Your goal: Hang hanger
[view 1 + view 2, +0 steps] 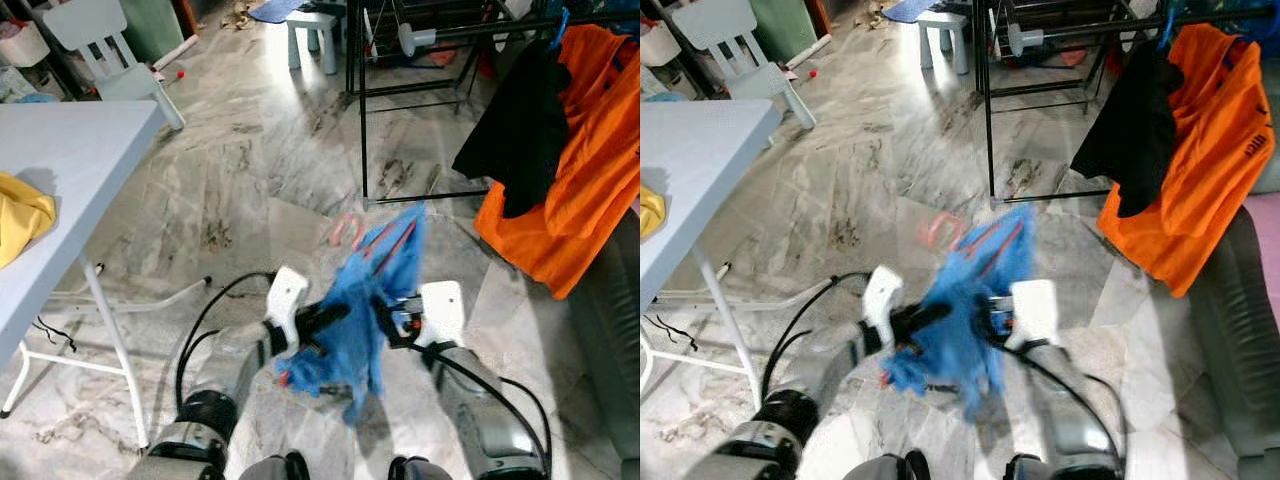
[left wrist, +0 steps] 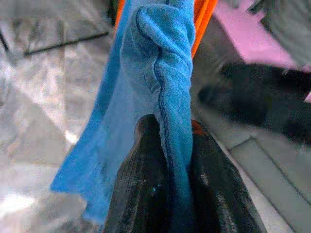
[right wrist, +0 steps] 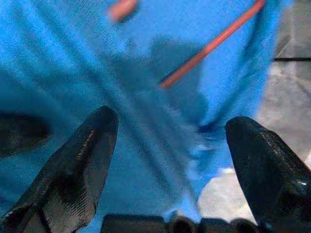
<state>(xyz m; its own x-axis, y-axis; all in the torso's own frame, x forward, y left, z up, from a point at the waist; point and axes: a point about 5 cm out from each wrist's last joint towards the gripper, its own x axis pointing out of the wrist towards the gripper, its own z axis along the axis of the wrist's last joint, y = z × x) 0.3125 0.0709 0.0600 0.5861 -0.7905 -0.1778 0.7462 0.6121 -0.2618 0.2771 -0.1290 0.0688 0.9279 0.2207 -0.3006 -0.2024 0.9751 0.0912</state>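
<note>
Left gripper (image 1: 335,313) is clamped on the blue garment (image 1: 365,320): in wrist view its two black fingers (image 2: 146,194) sit tight either side of a bunched seam fold, cloth running up and away from the tips. Right gripper (image 1: 385,318) faces it from the other side, fingers (image 3: 82,165) spread wide w/ nothing pinched; blue cloth hangs just beyond the tips, not between them. Red hanger (image 1: 392,240) is inside the garment, thin red bar (image 3: 214,43) showing against the cloth ahead of the right fingers, pinkish hook (image 1: 345,230) sticking out above the bundle. Whole bundle is held up off the marble floor (image 1: 250,170) btwn both arms. Black drying rack (image 1: 362,100) stands further out, past both grippers, w/ an orange shirt (image 1: 580,170) and a black garment (image 1: 515,135) hanging on it to the right. White table (image 1: 70,170) off to the left, yellow cloth (image 1: 20,215) on it.
</note>
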